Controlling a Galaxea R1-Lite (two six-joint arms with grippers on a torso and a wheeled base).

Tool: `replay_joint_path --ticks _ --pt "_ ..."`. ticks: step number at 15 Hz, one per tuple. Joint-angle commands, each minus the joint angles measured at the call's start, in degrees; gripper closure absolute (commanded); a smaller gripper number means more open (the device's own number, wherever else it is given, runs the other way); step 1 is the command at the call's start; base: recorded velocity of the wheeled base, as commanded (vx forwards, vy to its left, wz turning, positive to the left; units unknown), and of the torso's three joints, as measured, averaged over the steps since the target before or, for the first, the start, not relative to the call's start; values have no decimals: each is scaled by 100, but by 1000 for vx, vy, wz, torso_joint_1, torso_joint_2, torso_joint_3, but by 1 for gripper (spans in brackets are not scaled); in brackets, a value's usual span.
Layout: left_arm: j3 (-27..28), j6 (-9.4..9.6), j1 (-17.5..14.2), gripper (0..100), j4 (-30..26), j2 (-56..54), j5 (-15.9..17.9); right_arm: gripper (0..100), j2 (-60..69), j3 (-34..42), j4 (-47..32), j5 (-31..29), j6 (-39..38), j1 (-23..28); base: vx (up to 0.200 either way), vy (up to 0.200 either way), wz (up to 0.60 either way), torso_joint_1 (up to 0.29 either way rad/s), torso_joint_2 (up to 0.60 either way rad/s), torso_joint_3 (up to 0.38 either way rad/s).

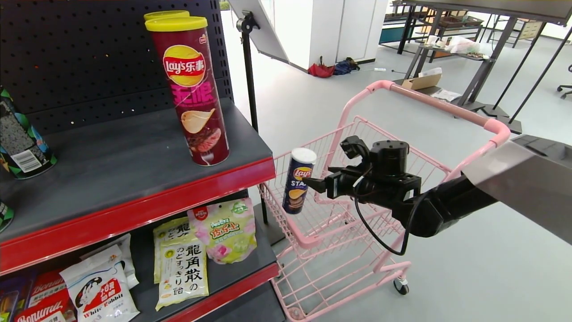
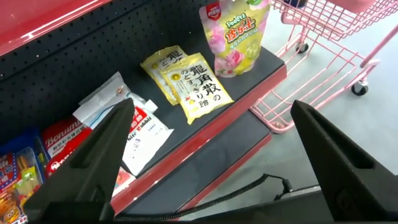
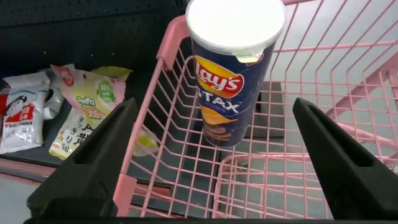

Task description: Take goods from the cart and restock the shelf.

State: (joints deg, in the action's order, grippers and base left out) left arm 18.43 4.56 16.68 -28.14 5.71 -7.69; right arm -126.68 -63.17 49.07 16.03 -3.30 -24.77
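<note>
- The blue can [image 1: 298, 181] stood tilted at the shelf-side corner of the pink cart [image 1: 438, 105], white lid uppermost. What propped it there could not be made out.
- The right gripper [image 1: 330, 166] was level with the can, its jaws spread wide to either side. In the right wrist view neither finger pressed the can's wall, so it was judged not yet gripped. The wide spread suited a round body taken side-on.
- In the head view one fingertip lay just beside the can; whether they touched could not be confirmed.
- The left gripper [image 2: 212, 104] hung over the lower shelf [image 2: 205, 155], jaws wide and empty, above the sweet packets [image 2: 196, 84]. It was judged to be parked clear of the right arm's work.
- The red can [image 1: 192, 89] stood upright near the front edge of the upper shelf [image 1: 111, 152]. The bare board beside it was the likely place for the blue can.
- Risk noted: a tilted can may slip or topple when the jaws close unevenly.
</note>
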Motion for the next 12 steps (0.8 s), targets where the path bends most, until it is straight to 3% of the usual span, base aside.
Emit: replay_joint_path --ticks 1,12 --pt "2 1 2 0 1 10 -4 0 -269 -275 -2 23 -4 -1 0 0 0 0 0 0" --pt "-33 10 2 0 1 1 -48 0 -1236 -1452 -46 23 -21 -54 0 0 0 0 0 0"
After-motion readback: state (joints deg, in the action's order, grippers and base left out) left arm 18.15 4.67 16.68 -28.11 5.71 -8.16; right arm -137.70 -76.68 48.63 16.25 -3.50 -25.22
